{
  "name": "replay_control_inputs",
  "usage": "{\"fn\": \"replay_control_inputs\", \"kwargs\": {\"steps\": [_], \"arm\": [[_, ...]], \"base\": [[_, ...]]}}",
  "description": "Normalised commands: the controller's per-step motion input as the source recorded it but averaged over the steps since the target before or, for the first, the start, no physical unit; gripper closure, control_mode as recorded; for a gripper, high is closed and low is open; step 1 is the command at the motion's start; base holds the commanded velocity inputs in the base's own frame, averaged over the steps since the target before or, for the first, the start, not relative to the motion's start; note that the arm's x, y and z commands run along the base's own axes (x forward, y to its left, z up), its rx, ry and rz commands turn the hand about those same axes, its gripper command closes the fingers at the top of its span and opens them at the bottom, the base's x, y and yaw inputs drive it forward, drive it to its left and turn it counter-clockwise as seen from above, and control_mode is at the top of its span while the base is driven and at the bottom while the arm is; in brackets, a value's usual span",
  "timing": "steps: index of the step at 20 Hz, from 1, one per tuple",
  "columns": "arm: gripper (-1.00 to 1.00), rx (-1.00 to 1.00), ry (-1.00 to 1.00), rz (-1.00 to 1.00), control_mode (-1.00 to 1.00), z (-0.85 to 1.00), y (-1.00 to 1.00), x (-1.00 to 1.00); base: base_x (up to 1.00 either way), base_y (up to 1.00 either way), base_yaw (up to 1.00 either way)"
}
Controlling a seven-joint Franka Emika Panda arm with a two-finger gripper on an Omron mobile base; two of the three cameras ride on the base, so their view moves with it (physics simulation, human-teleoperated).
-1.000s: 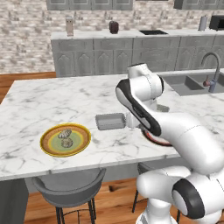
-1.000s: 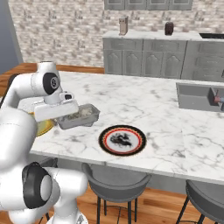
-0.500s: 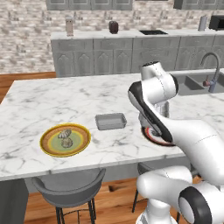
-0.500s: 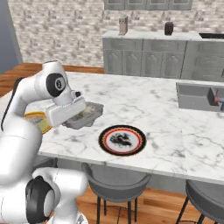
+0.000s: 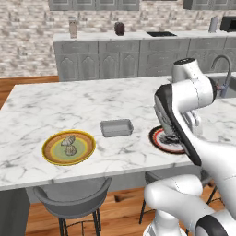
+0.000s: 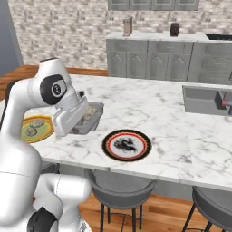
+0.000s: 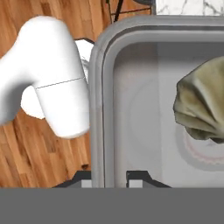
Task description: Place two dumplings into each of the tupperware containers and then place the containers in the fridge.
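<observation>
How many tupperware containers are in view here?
2. The loose container sits on the island right of the yellow plate; the held container is gripped by the pincer, dumpling inside.

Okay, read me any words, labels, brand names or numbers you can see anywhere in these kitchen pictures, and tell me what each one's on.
No readable text anywhere.
Tupperware container shut in the gripper: plain grey, no label.
Second container on the counter: unmarked.
Yellow-orange plate and black-and-red plate: patterns only, no lettering.
Canisters on the back counter: too small to show any print.
</observation>
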Motion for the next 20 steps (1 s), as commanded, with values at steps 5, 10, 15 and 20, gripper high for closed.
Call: {"fn": "replay_control_inputs", "kwargs": {"steps": [5, 10, 15, 20], "arm": [[1.00, 0.13, 0.02, 0.11, -1.00, 0.40, -0.30, -0.36], [1.00, 0.06, -0.01, 0.08, -1.00, 0.00, -0.28, -0.48], [1.00, 0.00, -0.09, 0.01, -1.00, 0.00, -0.03, -0.67], [1.00, 0.03, -0.01, 0.00, -1.00, 0.08, -0.04, -0.09]], "base": [[0.00, 0.00, 0.00], [0.00, 0.00, 0.00], [0.00, 0.00, 0.00], [0.00, 0.00, 0.00]]}}
